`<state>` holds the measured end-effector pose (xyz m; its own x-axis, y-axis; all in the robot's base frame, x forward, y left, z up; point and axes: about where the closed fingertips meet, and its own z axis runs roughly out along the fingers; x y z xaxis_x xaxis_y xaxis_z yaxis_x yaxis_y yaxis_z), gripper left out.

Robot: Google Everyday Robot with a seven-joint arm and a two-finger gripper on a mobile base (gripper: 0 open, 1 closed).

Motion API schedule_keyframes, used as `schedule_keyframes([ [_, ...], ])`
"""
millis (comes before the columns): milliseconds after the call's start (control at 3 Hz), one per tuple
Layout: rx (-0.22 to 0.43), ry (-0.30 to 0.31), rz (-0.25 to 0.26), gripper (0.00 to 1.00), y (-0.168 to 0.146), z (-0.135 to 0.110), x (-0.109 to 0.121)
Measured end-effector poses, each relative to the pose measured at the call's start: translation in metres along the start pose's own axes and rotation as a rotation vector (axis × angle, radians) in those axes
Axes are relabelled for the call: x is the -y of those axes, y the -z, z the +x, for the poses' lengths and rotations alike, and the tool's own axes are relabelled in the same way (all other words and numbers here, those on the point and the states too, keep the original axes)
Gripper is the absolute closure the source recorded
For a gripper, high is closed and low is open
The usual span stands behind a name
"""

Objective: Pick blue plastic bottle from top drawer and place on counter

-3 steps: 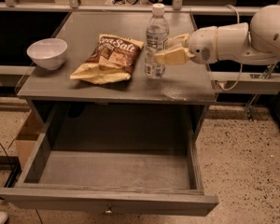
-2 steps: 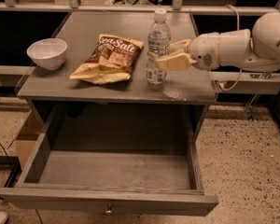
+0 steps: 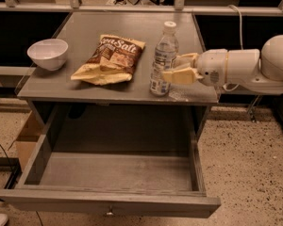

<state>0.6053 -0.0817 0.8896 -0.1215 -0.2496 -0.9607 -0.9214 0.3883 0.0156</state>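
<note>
The blue plastic bottle [image 3: 162, 60], clear with a white cap and a pale label, is upright and slightly tilted over the right front part of the counter [image 3: 132, 22]. Its base is at or just above the surface. My gripper [image 3: 175, 68] reaches in from the right. Its tan fingers [image 3: 181, 75] are on either side of the bottle's middle and are shut on it. The top drawer [image 3: 108, 206] is pulled fully out below the counter, and its inside is bare.
A Sea Salt chip bag [image 3: 111, 58] lies on the counter just left of the bottle. A white bowl [image 3: 47, 53] stands at the counter's left edge. Dark shelves flank the cabinet, and a cardboard box [image 3: 26, 135] sits low on the left.
The gripper and the bottle have moved together down and toward the counter's front right. The bottle now sits lower, close to the front edge.
</note>
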Motion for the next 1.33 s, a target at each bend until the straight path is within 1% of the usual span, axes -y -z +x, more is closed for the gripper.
schedule_keyframes([
  [333,0.0,-0.001,0.0,0.74,0.0003,0.0007,-0.0005],
  [667,0.0,-0.001,0.0,0.51,0.0003,0.0007,-0.0005],
  [1000,0.0,-0.001,0.0,0.2,0.0003,0.0007,-0.0006],
  [1333,0.0,-0.001,0.0,0.0,0.0003,0.0007,-0.0006],
])
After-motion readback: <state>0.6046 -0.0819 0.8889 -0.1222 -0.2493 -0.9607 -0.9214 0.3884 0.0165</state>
